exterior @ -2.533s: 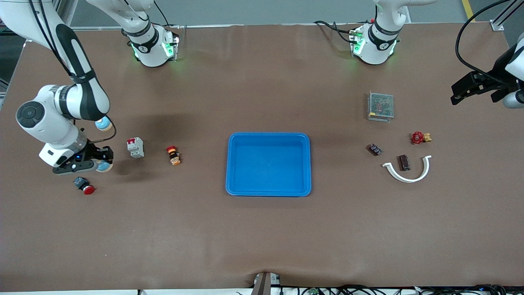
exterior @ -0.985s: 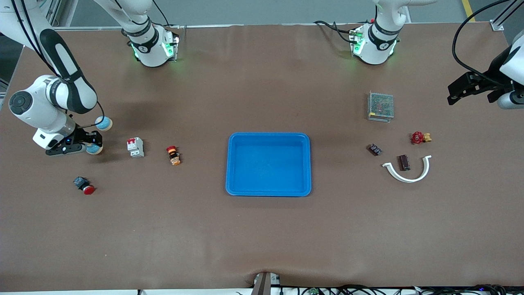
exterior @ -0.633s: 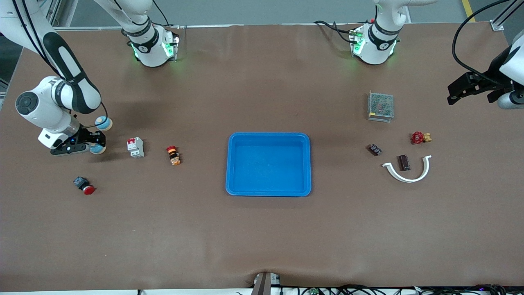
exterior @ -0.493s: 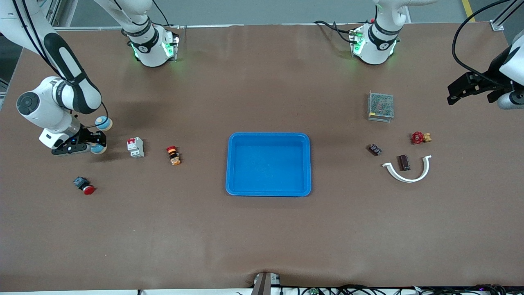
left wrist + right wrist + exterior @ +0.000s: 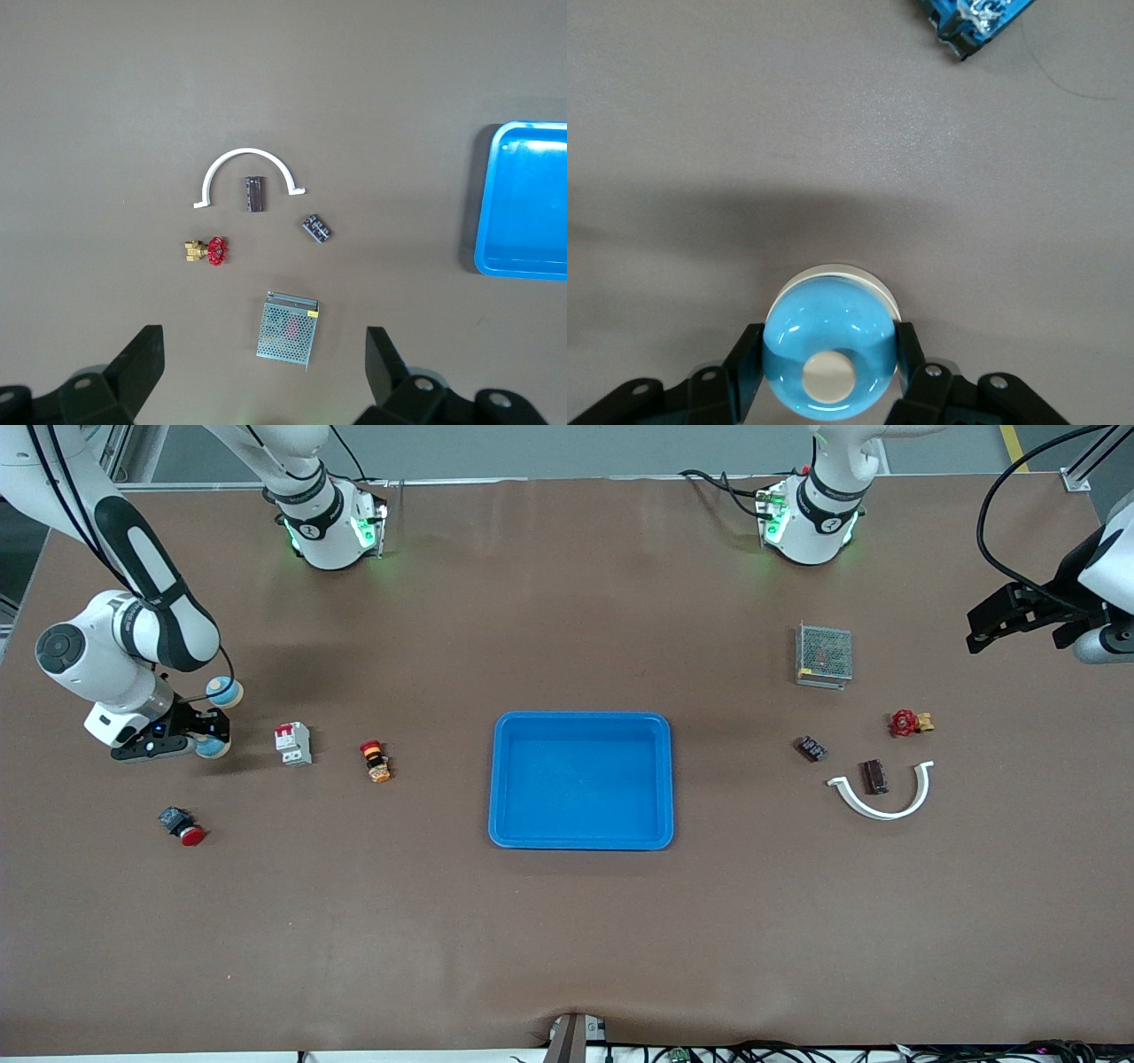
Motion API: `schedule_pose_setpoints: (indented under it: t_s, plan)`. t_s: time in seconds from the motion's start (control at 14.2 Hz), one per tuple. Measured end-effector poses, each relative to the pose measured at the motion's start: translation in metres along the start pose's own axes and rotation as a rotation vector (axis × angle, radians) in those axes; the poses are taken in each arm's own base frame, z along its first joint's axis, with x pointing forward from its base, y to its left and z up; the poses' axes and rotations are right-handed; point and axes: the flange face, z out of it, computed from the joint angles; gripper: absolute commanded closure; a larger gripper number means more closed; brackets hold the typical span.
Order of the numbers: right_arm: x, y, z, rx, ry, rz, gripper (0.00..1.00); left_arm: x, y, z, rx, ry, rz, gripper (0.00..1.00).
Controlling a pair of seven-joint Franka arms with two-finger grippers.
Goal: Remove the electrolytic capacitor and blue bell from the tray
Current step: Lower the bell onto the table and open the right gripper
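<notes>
My right gripper (image 5: 209, 740) is shut on a blue bell (image 5: 213, 747) with a cream button and holds it on the table near the right arm's end. In the right wrist view the bell (image 5: 833, 328) sits between the fingers of that gripper (image 5: 829, 350). A second blue bell (image 5: 223, 690) rests on the table beside it. Two dark capacitors lie near the left arm's end: one (image 5: 874, 776) inside a white curved clip (image 5: 881, 808), one (image 5: 811, 748) beside it. Both show in the left wrist view (image 5: 255, 193) (image 5: 316, 228). My left gripper (image 5: 1010, 615) (image 5: 263, 381) is open and empty above that end.
A blue tray (image 5: 580, 716) sits mid-table. A metal mesh box (image 5: 824, 654) and a red valve (image 5: 905, 723) lie near the capacitors. A white breaker (image 5: 293, 744), an orange-red button (image 5: 376, 762) and a red push button (image 5: 182, 826) lie near the bells.
My right gripper, holding the bell, moved away from the front camera, then drifted slightly toward the tray. The left gripper has barely moved.
</notes>
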Motion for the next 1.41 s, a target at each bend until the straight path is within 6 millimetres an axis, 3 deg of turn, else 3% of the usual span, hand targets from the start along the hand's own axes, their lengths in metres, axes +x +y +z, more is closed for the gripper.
schedule_pose_setpoints:
  t_s: [0.35,0.42,0.49,0.56,0.63,1.13,1.41]
  plan:
    - [-0.0016,0.0027,0.0001,0.0,0.0,0.006,1.0,-0.0009,-0.0005,-0.0006,0.0,-0.002,-0.001,0.0]
    - [-0.0016,0.0027,0.0002,0.0,0.0,0.006,0.96,-0.0016,-0.0006,-0.0009,0.001,-0.004,-0.001,0.0]
    - [-0.0016,0.0027,0.0003,0.0,0.0,0.006,0.51,-0.002,-0.0007,-0.0012,0.001,-0.005,-0.002,0.0]
    - [-0.0016,0.0027,0.0003,0.0,0.0,0.006,0.33,-0.0022,-0.0007,-0.0013,0.001,-0.006,-0.002,0.0]
    - [-0.0016,0.0027,0.0003,0.0,0.0,0.006,0.02,-0.0022,-0.0007,-0.0012,0.001,-0.006,-0.002,0.0]
    - [-0.0012,0.0009,0.0033,0.002,0.0,0.003,0.0,-0.0024,-0.0008,-0.0004,0.001,-0.011,-0.005,0.0]
    - [0.0059,-0.0048,-0.0048,0.014,-0.017,-0.013,0.0,-0.0019,-0.0012,0.0008,0.002,-0.014,-0.006,0.0]
